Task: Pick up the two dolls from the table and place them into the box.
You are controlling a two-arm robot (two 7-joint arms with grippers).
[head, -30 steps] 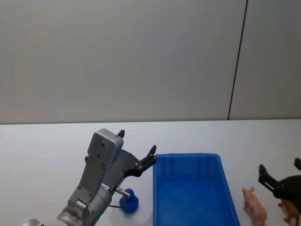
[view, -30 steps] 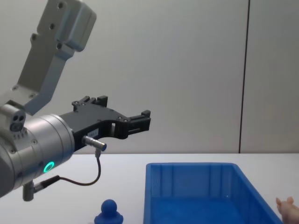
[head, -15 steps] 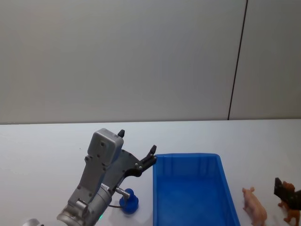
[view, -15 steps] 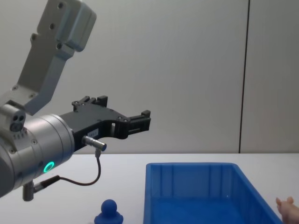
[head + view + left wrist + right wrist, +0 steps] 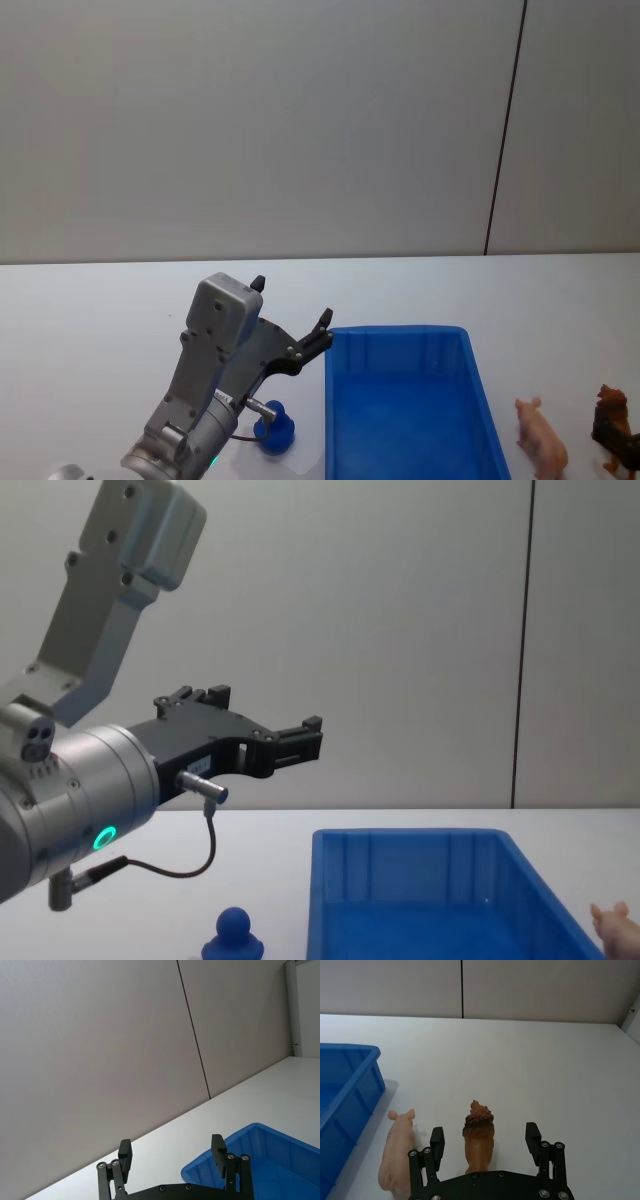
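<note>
At the right gripper (image 5: 485, 1132), jaws spread wide, clamped on nothing, flanking the brown shaggy animal (image 5: 479, 1147) with a gap on either side. Standing on the white table (image 5: 545, 1060), that animal: rough tufted coat, maned head end away from the wrist. Just beside it, outside the jaws and toward the box (image 5: 355, 1087), the pale pink pig (image 5: 396, 1157), smooth, plump, ears up. Bare tabletop between pig and box wall. For the box itself: bright blue plastic, rectangular, ribbed upright walls under a rolled rim. On its other side the left gripper (image 5: 291, 303), raised well above the table just left of the box, likewise wide apart and empty, with slim black fingers. Behind it a grey metal arm (image 5: 70, 790) with a green ring light (image 5: 103, 837) and a looping black cable (image 5: 190, 865). Below that arm, on the table near the box's left wall, the blue round-headed figurine (image 5: 275, 428): glossy, ball head on a squat base, partly covered in the head view by a small metal plug (image 5: 262, 406). Behind all, a plain grey wall (image 5: 250, 120) with one dark vertical seam (image 5: 505, 130).
</note>
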